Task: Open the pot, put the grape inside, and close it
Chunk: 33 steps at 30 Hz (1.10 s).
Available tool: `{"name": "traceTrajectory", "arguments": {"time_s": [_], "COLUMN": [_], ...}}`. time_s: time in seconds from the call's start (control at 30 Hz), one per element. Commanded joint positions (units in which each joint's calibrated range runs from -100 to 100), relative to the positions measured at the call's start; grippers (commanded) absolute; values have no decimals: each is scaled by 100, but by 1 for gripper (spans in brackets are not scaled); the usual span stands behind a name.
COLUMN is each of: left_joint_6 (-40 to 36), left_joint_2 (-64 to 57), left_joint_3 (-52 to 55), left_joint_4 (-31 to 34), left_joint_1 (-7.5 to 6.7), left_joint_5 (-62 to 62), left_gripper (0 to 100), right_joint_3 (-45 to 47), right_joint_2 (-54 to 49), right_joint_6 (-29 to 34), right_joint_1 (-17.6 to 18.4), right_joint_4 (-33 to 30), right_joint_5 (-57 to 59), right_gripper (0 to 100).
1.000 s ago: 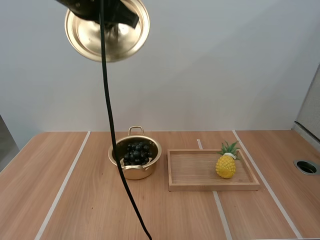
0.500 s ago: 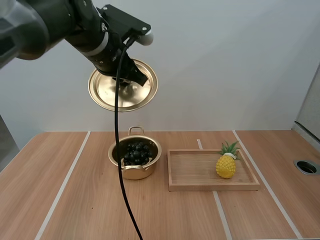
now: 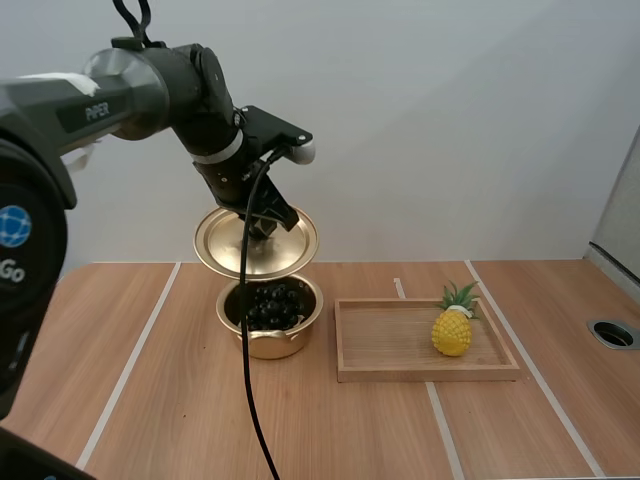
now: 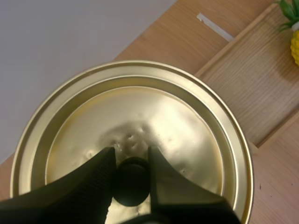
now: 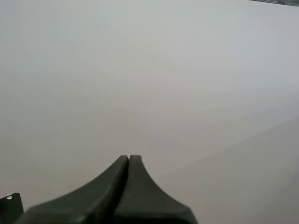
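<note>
A gold pot (image 3: 270, 335) stands on the table with a dark bunch of grapes (image 3: 272, 305) inside it. Just above its rim hangs the gold lid (image 3: 245, 250), tilted, held by its black knob (image 4: 131, 179). My left gripper (image 3: 263, 222) is shut on that knob; in the left wrist view its fingers (image 4: 100, 175) pinch the knob from both sides over the lid (image 4: 140, 121). My right gripper (image 5: 128, 161) is shut on nothing and faces a plain grey wall.
A wooden tray (image 3: 400, 345) lies right of the pot, with a yellow toy pineapple (image 3: 452, 325) at its right end. The tray's edge (image 4: 252, 88) shows beside the lid. A round hole (image 3: 612, 333) sits at the table's far right.
My left arm has come down with the lid, from high above the table to just over the pot's rim. The pot, grapes, tray and pineapple have stayed put.
</note>
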Motion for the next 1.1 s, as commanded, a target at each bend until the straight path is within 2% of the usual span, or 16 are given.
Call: {"name": "traceTrajectory", "arguments": {"time_s": [0.0,0.67,0.97,1.07], "left_joint_6": [167,660,957,966], "left_joint_2": [223,1511,1603,1603], "left_joint_3": [71,71,82,82], "left_joint_4": [-193,-583,-990,-990], "left_joint_1": [-18,5,262,272], "left_joint_5": [49,-85,-90,-74], "left_gripper": [0,0,0,0], "right_joint_3": [-62,-62,-62,-62], "right_joint_2": [-54,-26,-15,11], "right_joint_6": [51,37,37,37], "right_joint_1": [-17,-17,-17,-17], "right_joint_4": [-54,-54,-54,-54], "right_joint_5": [-36,43,27,27], "right_gripper": [0,0,0,0]}}
